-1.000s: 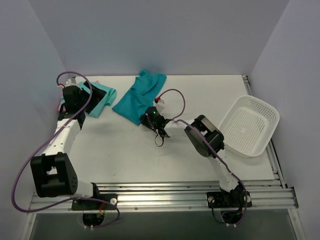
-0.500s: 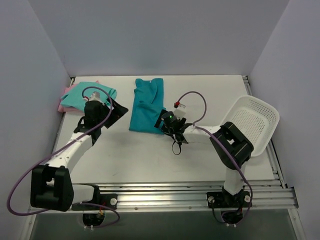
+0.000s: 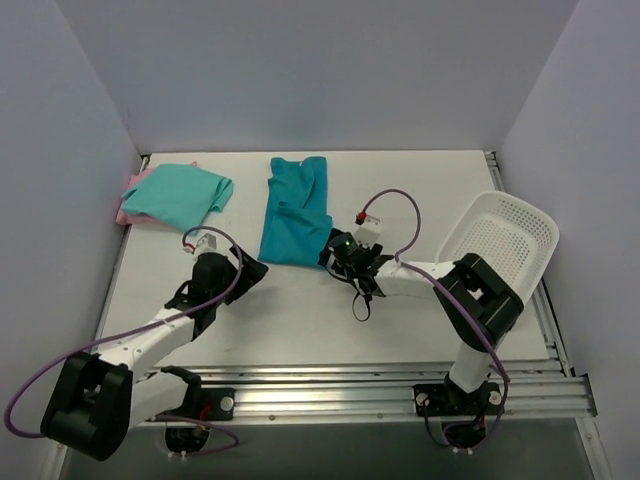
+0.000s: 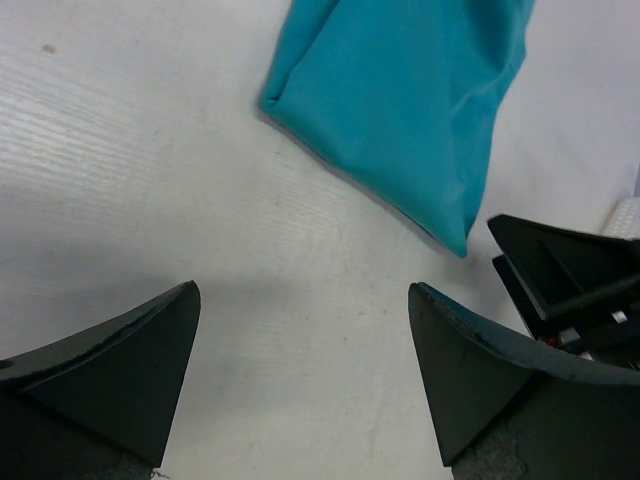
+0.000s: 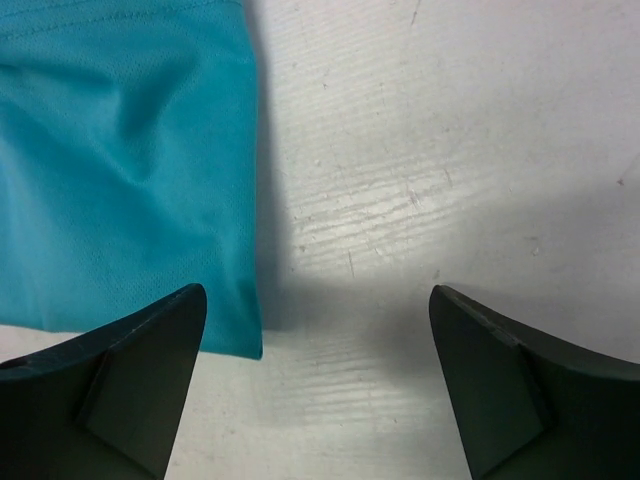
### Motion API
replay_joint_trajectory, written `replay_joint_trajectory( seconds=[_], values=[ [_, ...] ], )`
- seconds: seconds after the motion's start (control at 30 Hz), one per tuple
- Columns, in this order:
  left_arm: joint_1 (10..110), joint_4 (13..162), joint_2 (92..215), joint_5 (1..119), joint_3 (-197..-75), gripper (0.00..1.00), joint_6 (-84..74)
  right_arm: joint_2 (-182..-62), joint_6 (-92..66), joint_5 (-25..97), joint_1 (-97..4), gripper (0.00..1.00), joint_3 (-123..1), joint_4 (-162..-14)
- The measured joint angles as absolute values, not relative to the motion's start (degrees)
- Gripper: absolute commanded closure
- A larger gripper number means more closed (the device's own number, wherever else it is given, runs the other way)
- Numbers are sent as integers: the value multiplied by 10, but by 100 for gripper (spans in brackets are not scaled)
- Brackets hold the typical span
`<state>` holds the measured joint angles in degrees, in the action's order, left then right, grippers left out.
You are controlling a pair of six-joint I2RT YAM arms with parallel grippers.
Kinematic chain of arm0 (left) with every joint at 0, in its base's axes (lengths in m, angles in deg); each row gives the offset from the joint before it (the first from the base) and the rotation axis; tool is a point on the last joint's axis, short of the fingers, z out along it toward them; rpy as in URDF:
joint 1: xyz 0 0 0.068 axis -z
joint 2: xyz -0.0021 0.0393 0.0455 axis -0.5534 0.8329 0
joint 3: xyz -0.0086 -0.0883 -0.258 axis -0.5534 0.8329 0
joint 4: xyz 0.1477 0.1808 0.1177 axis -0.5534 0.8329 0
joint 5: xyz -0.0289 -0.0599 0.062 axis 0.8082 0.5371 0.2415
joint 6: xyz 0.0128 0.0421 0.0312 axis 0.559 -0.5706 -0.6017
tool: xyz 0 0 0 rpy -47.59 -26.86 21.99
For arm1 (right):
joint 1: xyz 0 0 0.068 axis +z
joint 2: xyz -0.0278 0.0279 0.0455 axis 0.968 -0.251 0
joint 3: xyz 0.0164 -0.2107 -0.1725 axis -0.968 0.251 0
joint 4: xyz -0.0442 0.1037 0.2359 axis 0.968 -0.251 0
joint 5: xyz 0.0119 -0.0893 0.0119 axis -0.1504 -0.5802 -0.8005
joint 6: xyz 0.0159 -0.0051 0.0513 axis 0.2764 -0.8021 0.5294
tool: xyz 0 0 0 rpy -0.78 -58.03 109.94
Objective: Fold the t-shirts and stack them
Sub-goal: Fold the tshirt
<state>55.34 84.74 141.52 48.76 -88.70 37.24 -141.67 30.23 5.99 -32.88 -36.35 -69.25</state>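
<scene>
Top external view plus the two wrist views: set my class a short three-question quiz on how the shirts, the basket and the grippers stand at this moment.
1. True or false: the white basket holds no shirt.
2. Fill in the gap: the left gripper and the right gripper, both close to the near end of the teal t-shirt, stand ____ and hold nothing.
3. What lies on top of the pink t-shirt? A: the mint t-shirt. B: the teal t-shirt. C: the white basket.

Key: 1 true; 2 open; 3 A.
</scene>
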Motion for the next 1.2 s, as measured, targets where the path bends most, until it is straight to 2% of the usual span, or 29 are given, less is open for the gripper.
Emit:
replay_joint_trajectory(
  seconds=[0.1,0.2,0.47,0.57,0.63,0.67,0.7,0.87,0.93,0.97,1.07,1.1,1.2],
  values=[
    [554,805,1443,466,-860,6,390,-1404,312,57,-320,31,-344,-686],
    [554,752,1513,455,-856,6,407,-1403,318,57,-315,38,-329,-679],
    [554,543,1702,457,-926,5,446,-1431,326,57,-312,41,-337,-634],
    [554,503,1740,460,-944,1,457,-1444,325,57,-312,43,-347,-623],
    [554,491,1751,461,-950,0,459,-1452,325,58,-312,48,-354,-616],
    [554,488,1754,462,-952,0,459,-1455,325,57,-312,54,-356,-612],
    [554,488,1755,462,-954,5,459,-1459,324,59,-312,58,-358,-609],
    [554,489,1756,461,-954,11,457,-1480,325,68,-312,84,-372,-601],
    [554,491,1756,461,-954,15,456,-1491,324,75,-312,90,-380,-595],
    [554,492,1756,461,-954,18,455,-1495,325,77,-312,93,-383,-592],
    [554,498,1756,461,-951,49,453,-1503,326,81,-312,95,-389,-585],
    [554,502,1757,462,-948,67,451,-1505,326,83,-312,95,-390,-582],
    [554,516,1760,464,-943,97,444,-1506,326,85,-312,96,-390,-580]
  ],
)
